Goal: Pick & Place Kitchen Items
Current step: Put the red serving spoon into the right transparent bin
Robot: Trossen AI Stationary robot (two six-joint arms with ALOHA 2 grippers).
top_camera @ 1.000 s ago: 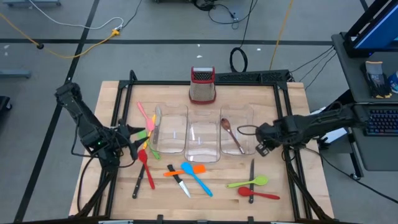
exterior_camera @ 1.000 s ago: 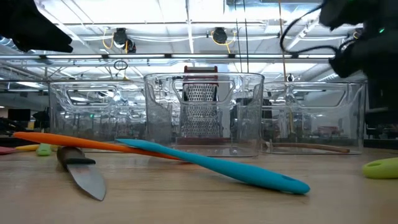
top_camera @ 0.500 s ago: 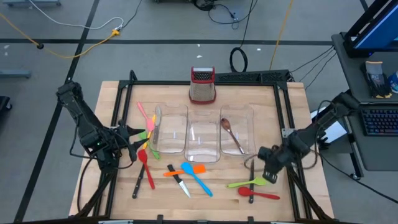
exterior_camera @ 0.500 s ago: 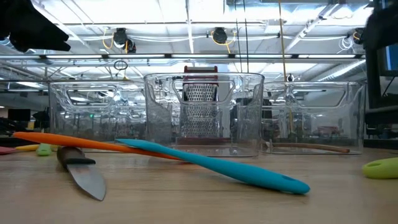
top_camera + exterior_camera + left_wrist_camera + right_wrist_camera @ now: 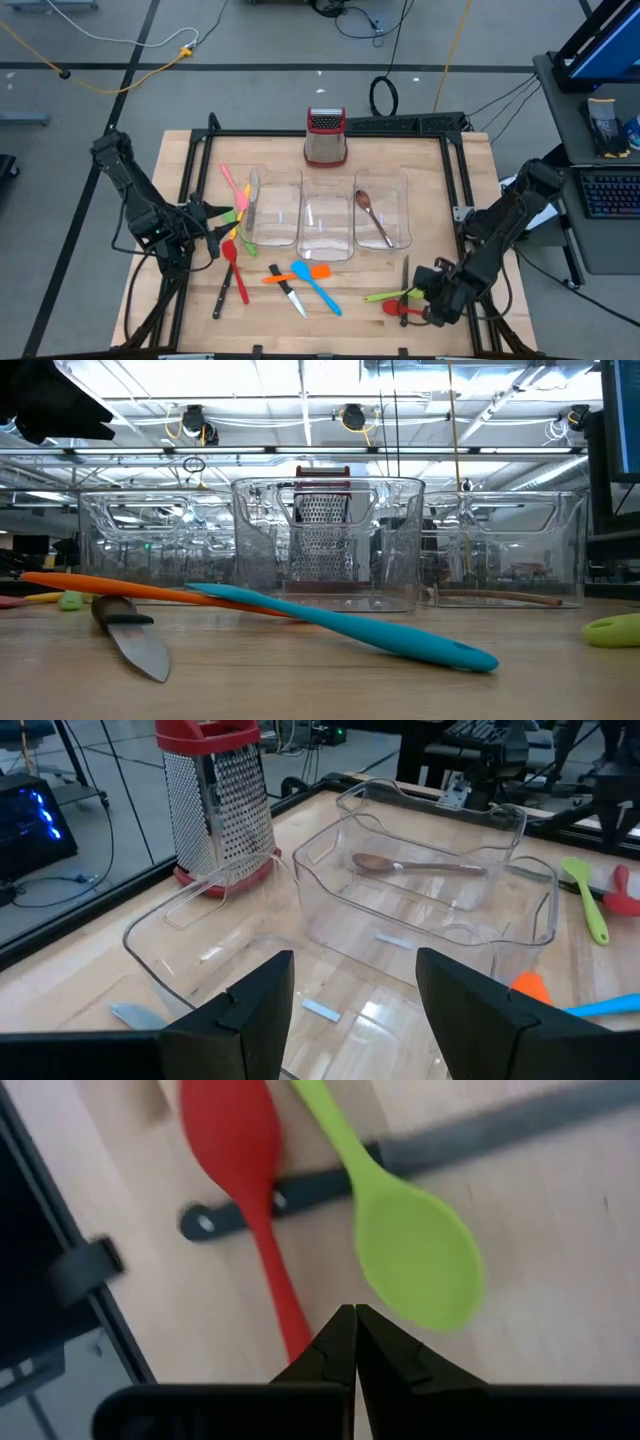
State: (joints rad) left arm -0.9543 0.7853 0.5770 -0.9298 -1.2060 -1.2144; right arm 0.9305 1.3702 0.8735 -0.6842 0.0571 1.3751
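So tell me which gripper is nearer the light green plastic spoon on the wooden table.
Right. The right gripper, fingers shut, hangs directly over the green spoon by the red spoon. The left gripper waits across the table, beyond the clear bins.

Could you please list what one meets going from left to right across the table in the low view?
Knife → blue spatula → brown spoon inside the right-hand bin → green spoon at the picture's right edge.
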